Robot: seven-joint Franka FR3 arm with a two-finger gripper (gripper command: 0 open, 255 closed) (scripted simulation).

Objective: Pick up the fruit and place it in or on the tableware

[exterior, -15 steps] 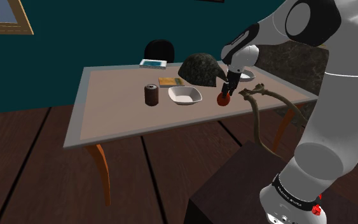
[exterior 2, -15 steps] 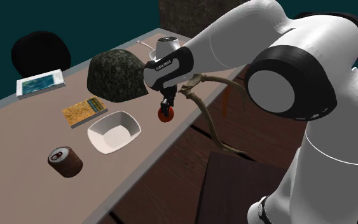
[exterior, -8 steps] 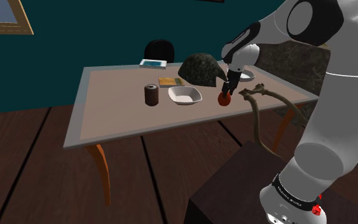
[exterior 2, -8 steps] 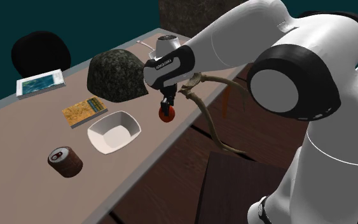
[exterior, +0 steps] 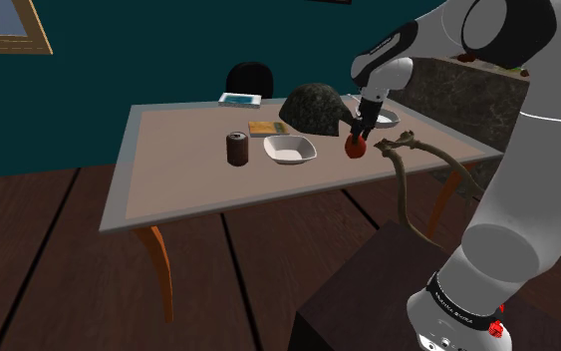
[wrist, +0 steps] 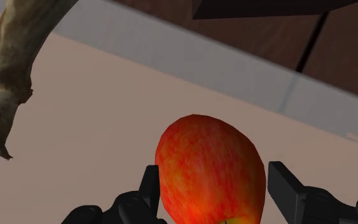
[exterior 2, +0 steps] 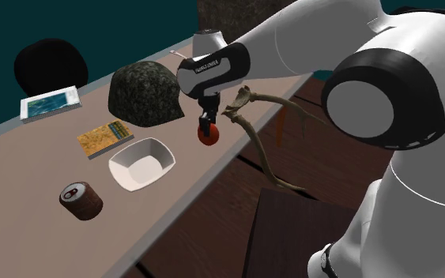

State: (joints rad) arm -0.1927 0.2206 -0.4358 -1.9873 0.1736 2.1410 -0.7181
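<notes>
A red apple (exterior: 356,148) (exterior 2: 207,133) hangs just above the table near its edge, and my gripper (exterior: 359,138) (exterior 2: 205,125) is shut on it from above. In the wrist view the apple (wrist: 209,168) sits between the two black fingers (wrist: 149,189), with tan tabletop and the grey table rim below it. A white square bowl (exterior: 289,150) (exterior 2: 142,164) stands empty on the table, a short way from the apple toward the shoulder view's left.
A dry branch (exterior: 408,165) (exterior 2: 262,154) (wrist: 12,57) rises beside the apple, close to the gripper. A dark mottled mound (exterior: 313,108) (exterior 2: 145,93) stands behind the bowl. Also on the table (exterior: 168,179) are a can (exterior: 238,149) (exterior 2: 81,199), a small book (exterior: 265,128) (exterior 2: 105,137) and a framed picture (exterior 2: 50,103).
My gripper has risen a little with the apple held in it, and the arm's upper links have swung upward. The bowl and the other things stay put.
</notes>
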